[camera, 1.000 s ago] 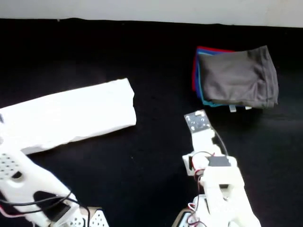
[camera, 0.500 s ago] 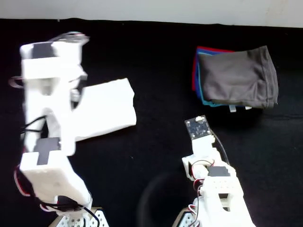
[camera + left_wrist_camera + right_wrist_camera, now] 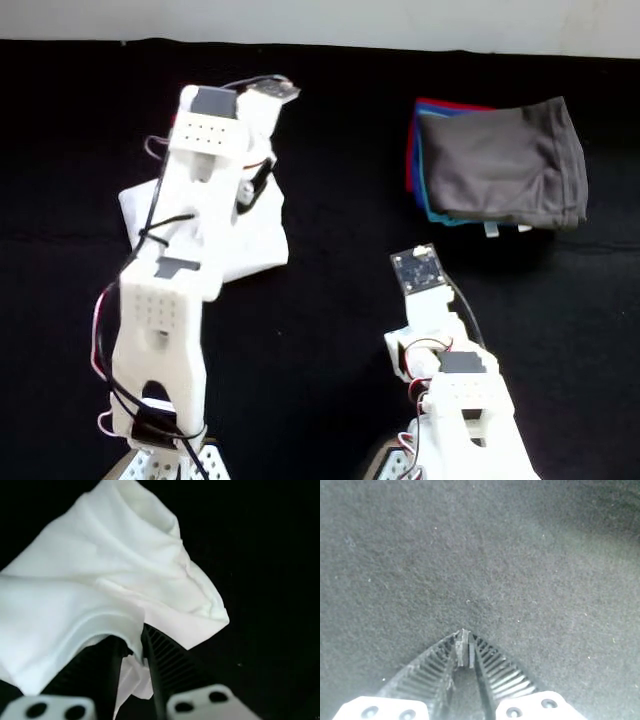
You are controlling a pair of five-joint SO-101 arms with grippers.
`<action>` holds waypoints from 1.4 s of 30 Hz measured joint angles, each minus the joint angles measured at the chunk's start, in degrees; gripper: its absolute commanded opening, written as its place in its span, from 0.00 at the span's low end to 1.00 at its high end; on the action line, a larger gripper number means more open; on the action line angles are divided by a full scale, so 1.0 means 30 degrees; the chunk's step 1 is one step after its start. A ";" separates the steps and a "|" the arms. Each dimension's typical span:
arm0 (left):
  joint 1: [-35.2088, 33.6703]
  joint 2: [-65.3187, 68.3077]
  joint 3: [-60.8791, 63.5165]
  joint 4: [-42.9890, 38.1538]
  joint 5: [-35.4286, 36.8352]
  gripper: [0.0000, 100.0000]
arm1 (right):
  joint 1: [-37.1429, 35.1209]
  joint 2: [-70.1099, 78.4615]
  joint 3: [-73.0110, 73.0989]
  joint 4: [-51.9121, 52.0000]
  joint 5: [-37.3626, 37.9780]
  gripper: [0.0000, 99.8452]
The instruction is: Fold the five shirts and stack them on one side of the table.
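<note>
We find the left gripper [image 3: 136, 641] closed down to a thin slit on a fold of the white shirt [image 3: 100, 580]. The cloth's edge is pinched between its ribbed fingers [image 3: 167, 655], and a loose tail of fabric trails back toward the wrist. Beyond the pinch the shirt spreads out rumpled over the black table [image 3: 270, 555].

The right gripper [image 3: 464, 642] has its fingers pressed together tip to tip with nothing between them. It sits low over the bare black cloth, and we cannot tell whether it touches.

From the high view we get the layout that the wrist cameras leave out. The left arm [image 3: 185, 260] stretches across the white shirt [image 3: 255, 235], which lies bunched on the left half of the table, and covers part of it. The stack of folded shirts [image 3: 500, 165] sits at the far right, grey on top with teal, blue and red edges showing beneath. The right arm [image 3: 445, 350] is drawn back, short of the stack. The pinch itself we read from the left wrist view.
</note>
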 measured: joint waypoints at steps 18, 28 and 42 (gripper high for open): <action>0.0967 0.2110 -0.4571 0.0791 0.1553 0.18 | 0.0000 0.0000 0.0000 0.0000 0.0000 0.01; 0.0440 0.0029 -0.5480 0.1084 0.1641 0.01 | 0.0000 0.0000 0.0000 0.0000 0.0000 0.01; -0.3780 -0.3341 0.4542 0.0410 -0.1407 0.01 | 0.0000 0.0000 0.0000 0.0000 0.0000 0.01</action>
